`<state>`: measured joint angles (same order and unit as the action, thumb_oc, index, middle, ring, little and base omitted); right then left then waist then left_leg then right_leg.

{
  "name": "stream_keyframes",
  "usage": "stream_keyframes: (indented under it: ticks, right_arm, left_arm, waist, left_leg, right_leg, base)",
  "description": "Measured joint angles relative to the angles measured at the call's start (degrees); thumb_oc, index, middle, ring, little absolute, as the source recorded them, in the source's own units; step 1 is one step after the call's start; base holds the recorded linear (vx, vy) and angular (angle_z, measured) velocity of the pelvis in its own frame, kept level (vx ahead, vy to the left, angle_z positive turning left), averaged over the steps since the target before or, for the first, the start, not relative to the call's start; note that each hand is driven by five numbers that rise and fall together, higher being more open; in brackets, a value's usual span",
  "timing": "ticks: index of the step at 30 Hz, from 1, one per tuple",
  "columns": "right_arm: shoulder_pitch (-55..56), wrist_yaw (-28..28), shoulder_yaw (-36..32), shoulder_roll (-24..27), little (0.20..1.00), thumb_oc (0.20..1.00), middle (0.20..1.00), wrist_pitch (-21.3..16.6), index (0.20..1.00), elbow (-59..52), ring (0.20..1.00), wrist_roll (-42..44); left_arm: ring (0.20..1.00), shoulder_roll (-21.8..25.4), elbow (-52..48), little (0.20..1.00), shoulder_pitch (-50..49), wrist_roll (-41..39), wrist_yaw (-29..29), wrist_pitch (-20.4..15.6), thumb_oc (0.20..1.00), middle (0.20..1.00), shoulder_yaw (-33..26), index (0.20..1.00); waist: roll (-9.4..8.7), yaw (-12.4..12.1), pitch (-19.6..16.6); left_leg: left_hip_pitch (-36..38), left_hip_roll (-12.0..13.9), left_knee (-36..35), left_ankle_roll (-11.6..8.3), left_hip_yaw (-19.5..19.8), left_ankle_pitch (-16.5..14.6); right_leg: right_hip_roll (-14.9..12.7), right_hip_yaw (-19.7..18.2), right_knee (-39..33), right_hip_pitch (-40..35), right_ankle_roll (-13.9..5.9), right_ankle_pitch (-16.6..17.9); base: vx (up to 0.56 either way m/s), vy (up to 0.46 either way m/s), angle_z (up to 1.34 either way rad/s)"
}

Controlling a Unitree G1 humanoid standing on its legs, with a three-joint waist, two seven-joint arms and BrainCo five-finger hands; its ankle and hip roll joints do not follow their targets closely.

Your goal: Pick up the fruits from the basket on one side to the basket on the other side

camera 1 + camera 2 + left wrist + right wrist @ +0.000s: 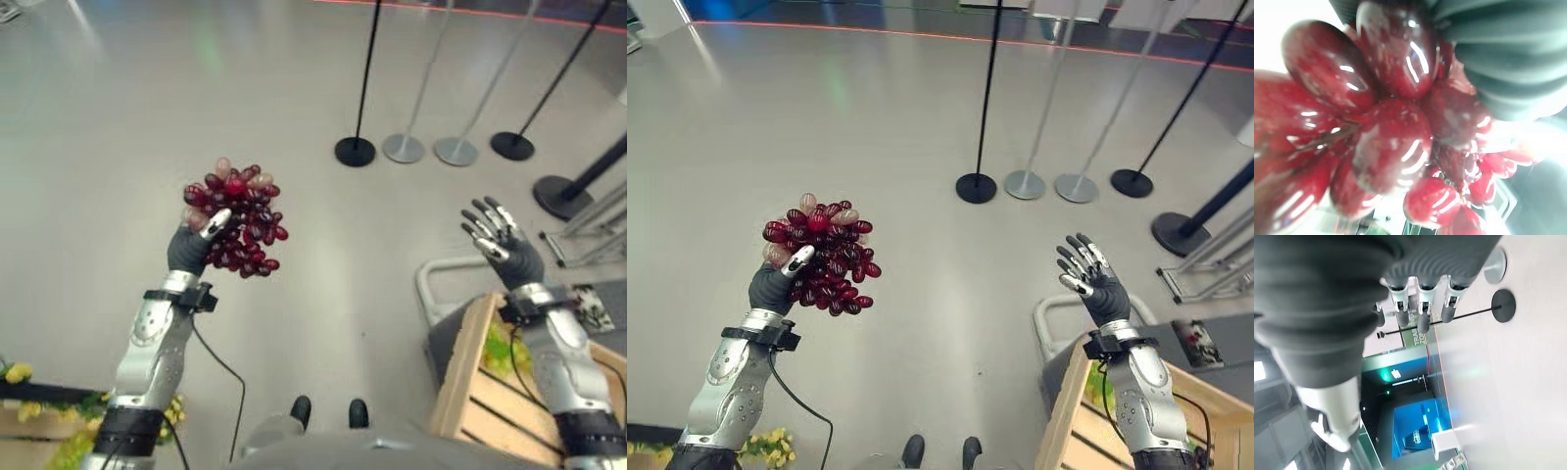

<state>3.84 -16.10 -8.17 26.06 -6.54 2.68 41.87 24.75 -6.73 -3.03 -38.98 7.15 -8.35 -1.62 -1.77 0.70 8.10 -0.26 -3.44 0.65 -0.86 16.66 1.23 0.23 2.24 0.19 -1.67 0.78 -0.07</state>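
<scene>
Nearest on the right, a slatted wooden crate [480, 392] sits below the raised right hand [1095, 279], fingers spread and empty. On the left, the left hand [776, 284] clutches a glossy bunch of dark red grapes [823, 253] aloft above the grey floor [118, 117].

The left hand [191, 247] is raised on the robot's left, curled round a bunch of grapes [238, 220] above the floor [118, 127]. The right hand [505, 245], fingers spread, is raised on the right above a wooden crate [480, 387]. Stanchion posts [355, 150] stand on the floor beyond.
</scene>
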Motion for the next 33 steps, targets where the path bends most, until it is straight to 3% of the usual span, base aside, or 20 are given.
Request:
stream_keyframes:
  ticks: [7, 15, 33]
  right_arm:
    - [-0.09, 0.72, -0.81, -0.7, 1.0, 1.0, 1.0, -0.85, 1.0, 0.15, 1.0, 0.5]
    - [-0.37, 2.27, -1.32, -2.71, 1.0, 1.0, 1.0, -2.28, 1.0, 0.09, 1.0, 0.48]
    - [-0.49, 2.81, -1.35, -2.79, 1.0, 1.0, 1.0, -2.28, 1.0, 0.09, 1.0, 0.47]
  left_arm:
    - [0.2, -1.1, -3.51, 0.2, -0.09, 0.03, -1.19, -0.49, 0.2, 0.2, -0.54, 0.2]
    - [0.2, -1.97, -5.47, 0.2, -0.01, 0.03, -2.65, -1.25, 0.2, 0.2, -2.68, 0.2]
    - [0.2, -1.99, -5.48, 0.2, 0.03, 0.03, -3.15, -2.09, 0.2, 0.2, -2.74, 0.2]
  waist:
    - [-0.21, 0.22, -0.11]
    - [-1.83, 0.11, -1.16]
    - [-2.29, 0.19, -1.53]
  left_leg:
    - [1.87, 0.58, -1.68, -0.42, 0.75, 0.06]
    - [2.87, 0.44, -2.37, -0.35, 0.91, 0.14]
    - [4.01, 0.27, -2.92, -0.28, 0.93, 0.19]
  right_leg:
    - [0.46, 1.25, -2.58, -2.62, 0.41, 0.18]
    - [0.34, 1.62, -4.03, -4.24, 0.64, 0.33]
    - [0.13, 2.0, -4.55, -5.55, 0.46, 0.18]
  base:
    - [0.04, -0.031, 0.09]
    - [0.0, -0.002, 0.02]
    - [0.0, -0.004, 0.01]
